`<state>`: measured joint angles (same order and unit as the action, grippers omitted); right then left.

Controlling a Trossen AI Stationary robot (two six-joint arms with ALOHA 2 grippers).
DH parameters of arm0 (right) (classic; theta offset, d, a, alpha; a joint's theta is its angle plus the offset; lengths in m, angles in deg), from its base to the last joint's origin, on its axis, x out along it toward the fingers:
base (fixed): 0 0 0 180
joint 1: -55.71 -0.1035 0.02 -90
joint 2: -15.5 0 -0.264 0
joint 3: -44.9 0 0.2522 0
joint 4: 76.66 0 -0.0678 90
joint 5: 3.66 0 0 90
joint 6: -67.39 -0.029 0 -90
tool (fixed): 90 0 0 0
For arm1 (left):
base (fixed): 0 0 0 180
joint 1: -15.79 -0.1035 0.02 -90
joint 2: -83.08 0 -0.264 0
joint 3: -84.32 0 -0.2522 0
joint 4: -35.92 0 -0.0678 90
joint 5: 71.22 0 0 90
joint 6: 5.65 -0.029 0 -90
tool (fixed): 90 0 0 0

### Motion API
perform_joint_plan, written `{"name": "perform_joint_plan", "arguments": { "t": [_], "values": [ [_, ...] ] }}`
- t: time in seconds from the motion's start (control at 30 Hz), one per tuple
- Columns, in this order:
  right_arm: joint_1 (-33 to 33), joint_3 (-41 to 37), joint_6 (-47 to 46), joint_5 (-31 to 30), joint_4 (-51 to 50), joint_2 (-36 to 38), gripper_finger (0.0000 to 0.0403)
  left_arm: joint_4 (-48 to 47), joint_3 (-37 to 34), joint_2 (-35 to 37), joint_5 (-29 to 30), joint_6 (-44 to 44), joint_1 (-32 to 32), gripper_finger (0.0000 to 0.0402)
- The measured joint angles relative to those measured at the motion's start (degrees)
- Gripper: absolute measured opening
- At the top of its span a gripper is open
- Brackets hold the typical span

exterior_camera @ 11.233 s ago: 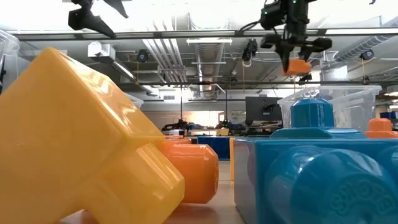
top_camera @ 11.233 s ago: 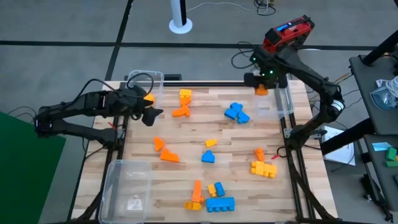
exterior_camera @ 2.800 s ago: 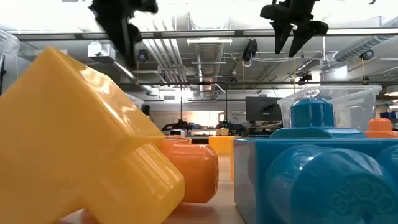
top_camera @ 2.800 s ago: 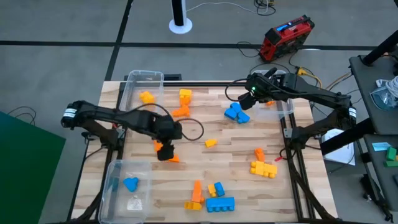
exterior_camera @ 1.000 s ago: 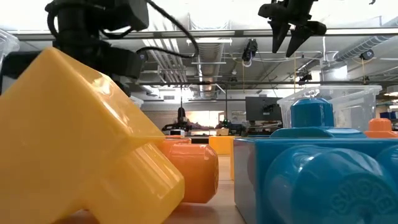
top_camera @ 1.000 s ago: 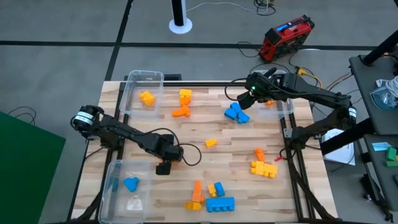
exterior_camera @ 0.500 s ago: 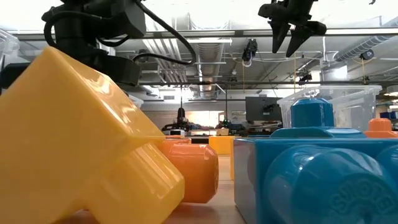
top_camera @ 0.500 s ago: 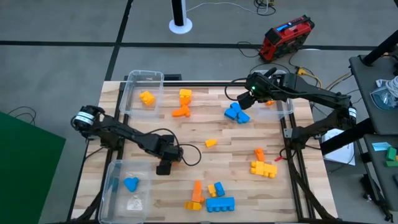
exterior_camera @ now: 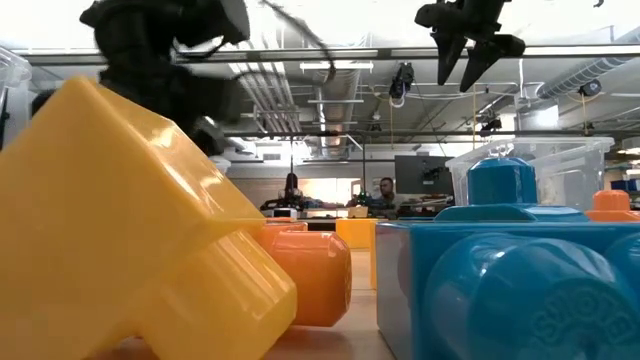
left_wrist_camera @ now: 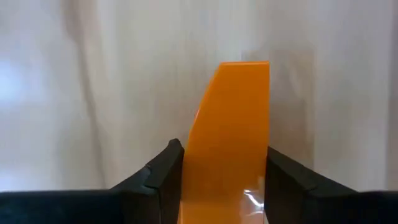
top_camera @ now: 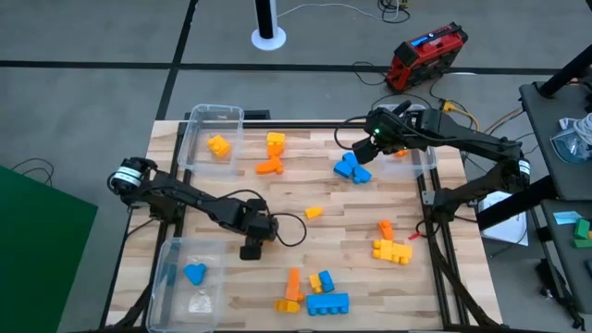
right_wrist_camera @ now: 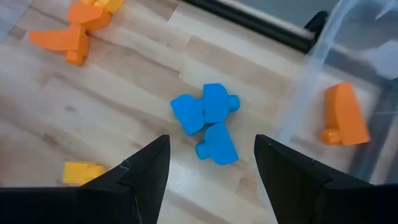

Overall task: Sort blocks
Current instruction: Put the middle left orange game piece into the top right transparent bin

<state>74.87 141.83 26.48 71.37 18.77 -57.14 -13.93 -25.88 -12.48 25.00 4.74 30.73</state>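
Left tool (top_camera: pixel 252 242), low on the bench (top_camera: pixel 361 277), straddles an orange block (left_wrist_camera: pixel 229 143) with fingers either side, seemingly for pickup, while the right tool (right_wrist_camera: pixel 211 180) hovers wide open above blue blocks (right_wrist_camera: pixel 207 121).

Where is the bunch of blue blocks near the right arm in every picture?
High view: the blue block cluster lies on the table's far right part, under the right gripper.
Low view: cannot pick it out.
Left wrist view: not in it.
Right wrist view: the cluster sits mid-picture, ahead of the open fingers.
Shared landmark: the orange block in the clear bin beside it.
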Motion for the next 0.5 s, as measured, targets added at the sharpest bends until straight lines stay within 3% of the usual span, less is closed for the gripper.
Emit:
{"name": "perform_joint_plan", "arguments": {
  "t": [0.33, 0.5],
  "values": [
    [-1.68, -0.23, -6.84, 7.91, 1.37, 0.0, 0.0224, -3.32, 7.52, 0.26, 11.33, -2.8, -2.71, 0.0153],
    [-5.52, -1.49, -12.52, 9.61, 4.76, 0.0, 0.0224, -3.34, 11.87, 0.39, 13.96, -5.34, -5.66, 0.0153]
  ]
}}
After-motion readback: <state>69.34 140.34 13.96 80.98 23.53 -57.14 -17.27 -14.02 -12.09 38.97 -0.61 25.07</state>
